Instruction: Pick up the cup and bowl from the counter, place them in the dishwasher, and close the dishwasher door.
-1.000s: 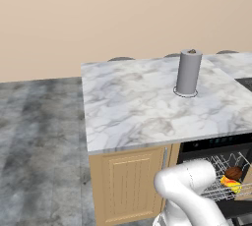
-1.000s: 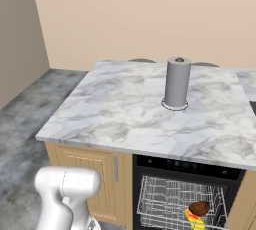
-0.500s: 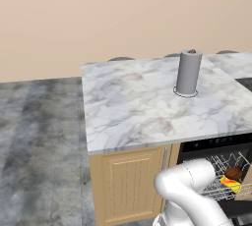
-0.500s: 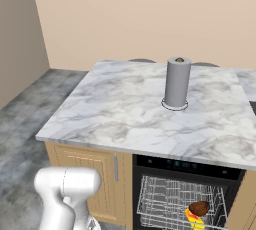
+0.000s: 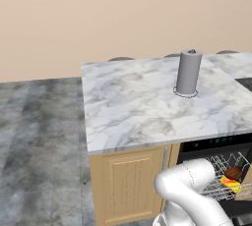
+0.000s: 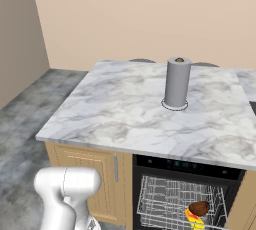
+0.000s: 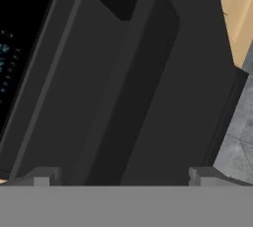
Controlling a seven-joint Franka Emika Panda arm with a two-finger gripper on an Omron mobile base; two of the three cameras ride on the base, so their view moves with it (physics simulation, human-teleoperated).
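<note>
The dishwasher (image 6: 185, 165) stands open under the counter (image 6: 125, 109) (image 5: 138, 107). Its white wire rack (image 6: 160, 199) (image 5: 219, 183) is pulled out. In the rack's right part lie the dark brown bowl (image 6: 199, 207) (image 5: 233, 172) and, just below it, the yellow cup (image 6: 194, 219) (image 5: 230, 183). In the hand view the black dishwasher door (image 7: 163, 97) is very close, its raised handle bar running slantwise. My gripper (image 7: 123, 176) is open just in front of that panel, one fingertip at each lower corner, nothing between them.
A tall grey cylinder (image 5: 189, 71) (image 6: 177, 81) stands on the counter near its back. Light wooden cabinet doors (image 5: 130, 183) (image 6: 85, 166) flank the dishwasher on the left. Grey floor (image 5: 34, 146) lies open to the left.
</note>
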